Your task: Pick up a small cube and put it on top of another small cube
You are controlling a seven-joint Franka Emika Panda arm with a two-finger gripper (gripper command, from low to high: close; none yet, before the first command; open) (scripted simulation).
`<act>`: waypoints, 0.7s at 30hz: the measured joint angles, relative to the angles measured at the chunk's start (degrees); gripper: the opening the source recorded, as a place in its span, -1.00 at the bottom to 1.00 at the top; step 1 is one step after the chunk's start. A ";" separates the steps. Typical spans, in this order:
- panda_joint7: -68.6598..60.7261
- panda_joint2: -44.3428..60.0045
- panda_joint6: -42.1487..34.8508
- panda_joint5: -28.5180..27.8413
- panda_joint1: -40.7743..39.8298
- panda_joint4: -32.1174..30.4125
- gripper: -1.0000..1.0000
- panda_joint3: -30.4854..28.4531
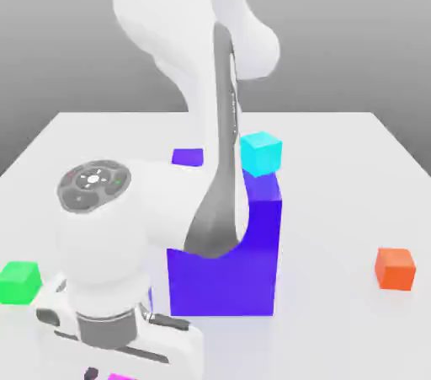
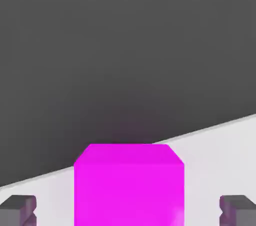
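Magenta small cube (image 2: 129,185) | between pincer (image 2: 128,209) fingertips (image 2: 19,209) | apart both sides

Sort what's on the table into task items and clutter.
Task items: magenta cube, between the gripper fingers; green cube.

Clutter: cyan cube atop the big blue-purple block; orange cube.
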 joint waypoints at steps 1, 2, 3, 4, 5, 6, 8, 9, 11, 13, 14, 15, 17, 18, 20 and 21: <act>0.00 0.00 0.00 0.00 0.00 0.00 -1.00 0.01; 0.00 0.00 0.00 0.01 0.00 0.00 -1.00 0.01; 0.00 0.00 0.00 0.01 0.00 0.00 -1.00 0.02; -0.12 1.02 0.78 0.17 -0.14 0.22 -1.00 0.18; -0.06 0.50 0.37 0.09 -0.08 0.10 -1.00 0.09; 0.10 -0.79 -0.64 -0.12 0.07 -0.19 -1.00 -0.11; 0.51 -4.36 -3.41 -0.70 0.49 -0.99 -1.00 -0.66; 0.68 -6.34 -4.90 -1.03 0.60 -1.47 -1.00 -0.96; -2.05 -10.11 -6.00 -1.41 -2.25 -4.18 -1.00 -3.21; -5.79 -13.75 -6.42 -1.63 -6.06 -7.45 -1.00 -5.96; -7.93 -15.67 -6.59 -1.68 -8.09 -9.22 -1.00 -7.59; -10.14 -17.62 -6.76 -1.73 -10.18 -11.03 -1.00 -9.25; -14.30 -21.24 -7.01 -1.75 -13.98 -14.47 -1.00 -12.39; -16.69 -22.31 -6.65 -1.30 -15.81 -15.97 -1.00 -13.89; -19.96 -20.48 -4.10 1.07 -17.86 -16.90 -1.00 -14.06; -21.21 -18.79 -2.42 2.46 -18.77 -16.97 -1.00 -13.35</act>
